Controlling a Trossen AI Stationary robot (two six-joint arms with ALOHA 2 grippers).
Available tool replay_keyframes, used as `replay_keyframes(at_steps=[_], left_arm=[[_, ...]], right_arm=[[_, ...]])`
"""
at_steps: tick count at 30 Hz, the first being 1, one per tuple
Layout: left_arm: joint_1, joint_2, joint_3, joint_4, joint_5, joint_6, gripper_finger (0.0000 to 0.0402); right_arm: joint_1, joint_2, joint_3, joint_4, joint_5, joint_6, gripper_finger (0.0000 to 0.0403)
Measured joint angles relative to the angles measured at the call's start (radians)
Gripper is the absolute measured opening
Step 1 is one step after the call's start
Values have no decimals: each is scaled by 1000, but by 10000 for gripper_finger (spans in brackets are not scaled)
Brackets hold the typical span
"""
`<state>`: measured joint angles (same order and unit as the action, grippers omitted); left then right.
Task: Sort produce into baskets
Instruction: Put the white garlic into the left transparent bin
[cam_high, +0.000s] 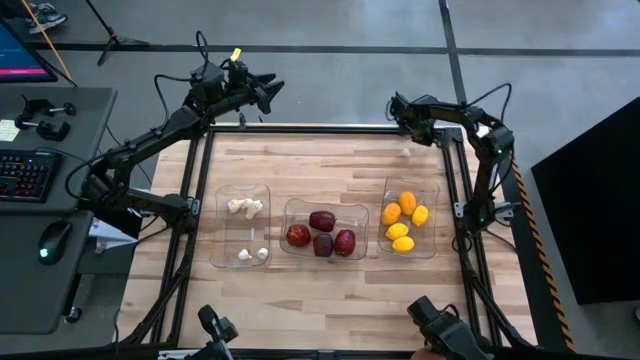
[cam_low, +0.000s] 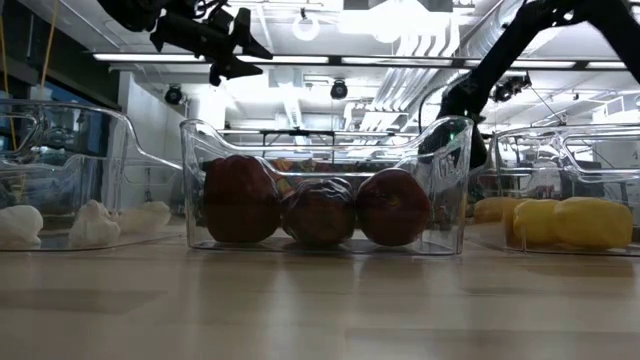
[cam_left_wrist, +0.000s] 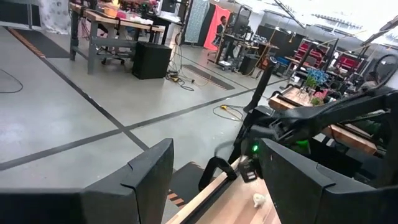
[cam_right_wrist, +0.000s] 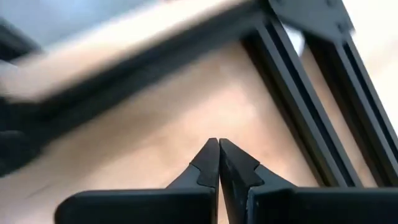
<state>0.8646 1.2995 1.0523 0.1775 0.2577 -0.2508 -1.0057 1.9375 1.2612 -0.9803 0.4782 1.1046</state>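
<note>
Sorting looks nearly done — 3 baskets filled by kind, 1 white garlic piece loose near the empty, shut right gripper; left gripper open, empty.

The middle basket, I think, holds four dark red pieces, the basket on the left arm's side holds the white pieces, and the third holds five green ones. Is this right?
Not quite. The colour is wrong: the high view shows the third basket holding five yellow and orange pieces, not green. The middle basket does hold four dark red pieces, and the white pieces lie in the basket on the left arm's side.
</note>
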Motion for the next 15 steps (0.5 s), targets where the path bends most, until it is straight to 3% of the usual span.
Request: replay_keyframes(at_steps=[3, 8, 15], left_arm=[[0, 0, 0, 0, 0, 1, 223], [0, 0, 0, -1, 0, -2, 223], [-3, 0, 0, -7, 50, -45, 223]], right_arm=[[-20, -32, 0, 96, -32, -89, 0], [-49, -32, 0, 168, -308, -245, 0], [19, -32, 0, 78, -330, -348, 0]])
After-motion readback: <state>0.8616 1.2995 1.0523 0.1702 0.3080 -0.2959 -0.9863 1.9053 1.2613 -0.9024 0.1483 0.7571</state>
